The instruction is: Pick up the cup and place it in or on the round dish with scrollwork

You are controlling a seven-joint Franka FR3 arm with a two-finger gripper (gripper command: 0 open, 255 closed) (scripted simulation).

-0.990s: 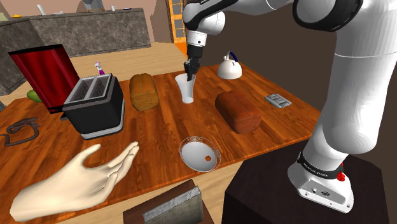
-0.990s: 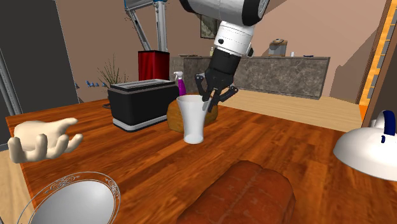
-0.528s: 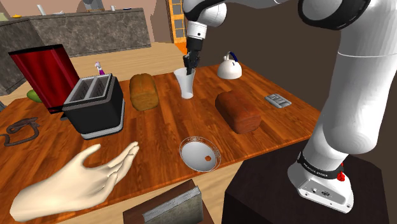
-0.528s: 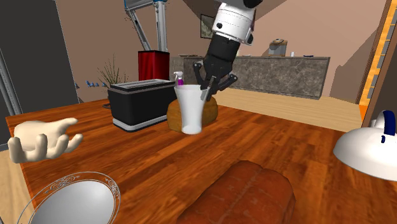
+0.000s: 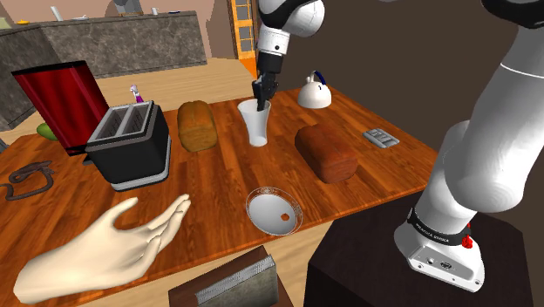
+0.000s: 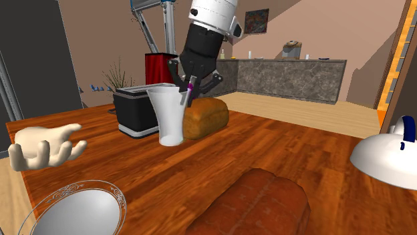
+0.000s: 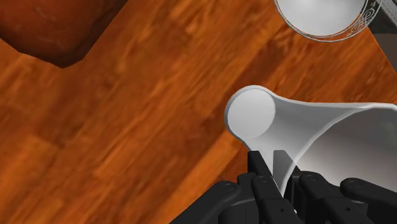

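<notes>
Gripping the cup (image 5: 256,126) by its wall, with the black hand (image 5: 261,105) clamped across the rim, one of the fingers (image 7: 256,167) inside and the other outside. Held upright over the surface (image 5: 218,179), toward its far side, between a tan loaf (image 5: 197,125) and a darker loaf (image 5: 325,151); cannot tell whether resting on the wood or just clear of it. Plain white, tall and thin-walled, flaring from a narrow round base to a wide mouth.

Lying well apart from the cup, nearer the stand (image 5: 357,262): the dish (image 5: 264,220), round, shallow, pale grey, with fine scrollwork along a glassy rim. Between the two, bare planks, reddish-brown with streaky grain. Just beside that stretch, on the shoulder view's right, the darker loaf, blocky and rough-crusted. Farther to the left, a black toaster (image 5: 131,144) with two slots, backed by a red box (image 5: 59,98). Beyond the cup, a white kettle (image 5: 315,94) with a blue handle. Near the front edge, a pale model palm (image 5: 96,253), smooth, with outstretched digits, and a grey ridged block (image 5: 234,281). Past the darker loaf, a small grey flat piece (image 5: 381,138).
</notes>
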